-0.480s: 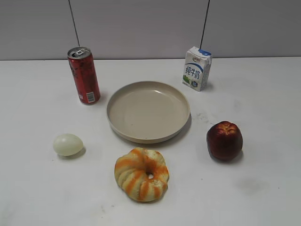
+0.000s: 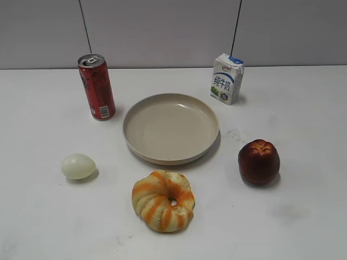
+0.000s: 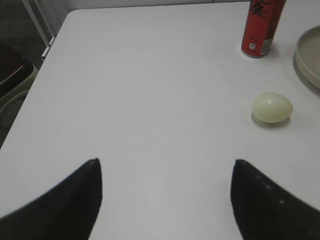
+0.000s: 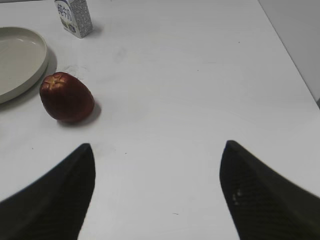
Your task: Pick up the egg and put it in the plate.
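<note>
2 hands, left (image 3: 166, 172) & right (image 4: 157, 155), both spread wide, empty; 1 egg (image 2: 78, 166), 1 plate (image 2: 171, 128).

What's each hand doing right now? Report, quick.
Left hand: open, holding nothing, egg ahead to its right.
Right hand: open, holding nothing.

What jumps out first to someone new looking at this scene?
The big beige plate sits empty at table centre, ringed by a red can back left, milk carton back right, dark red apple right and orange-striped bread ring in front. The pale egg lies alone, front left. Both grippers are open, far off.
</note>
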